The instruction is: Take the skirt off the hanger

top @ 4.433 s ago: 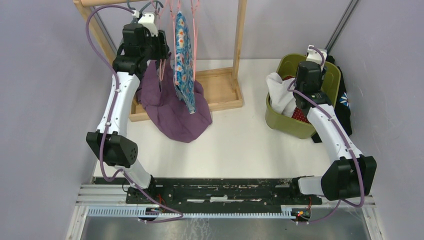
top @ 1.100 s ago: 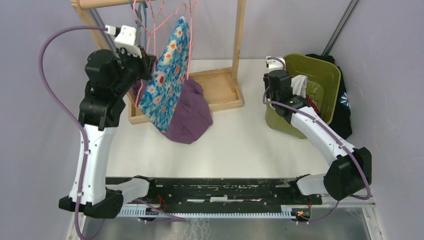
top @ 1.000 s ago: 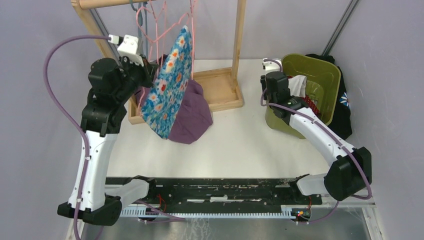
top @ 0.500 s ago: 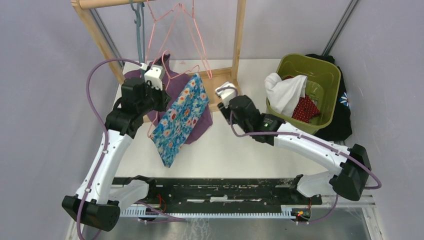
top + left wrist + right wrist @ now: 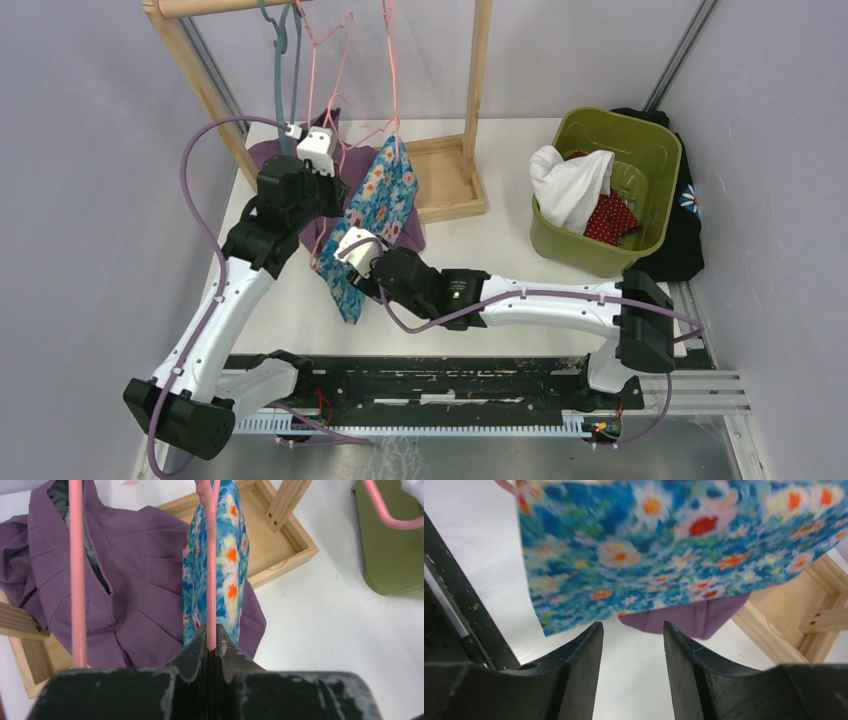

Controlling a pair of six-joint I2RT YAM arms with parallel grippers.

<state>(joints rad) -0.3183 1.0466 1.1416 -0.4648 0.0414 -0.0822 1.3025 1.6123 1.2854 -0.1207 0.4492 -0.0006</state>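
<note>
The skirt (image 5: 375, 215) is blue with orange and white flowers and hangs from a pink wire hanger (image 5: 211, 555), its lower end above the white table. My left gripper (image 5: 328, 200) is shut on the hanger's wire, just left of the skirt; in the left wrist view the wire runs up from between the closed jaws (image 5: 211, 632) with the skirt (image 5: 222, 575) draped behind it. My right gripper (image 5: 352, 272) is open at the skirt's lower edge. In the right wrist view the skirt (image 5: 664, 545) hangs just beyond the empty fingertips (image 5: 631, 630).
A purple garment (image 5: 395, 240) lies over the wooden rack base (image 5: 450, 180) behind the skirt. More hangers (image 5: 340, 40) hang on the rack's rod. A green bin (image 5: 640, 150) with white and red clothes stands at the right, with a black cloth (image 5: 690, 230) beside it.
My right arm has swung from the bin across the table to the skirt's lower edge, its jaws still open. My left gripper has brought the hanger and skirt lower, away from the rod.
</note>
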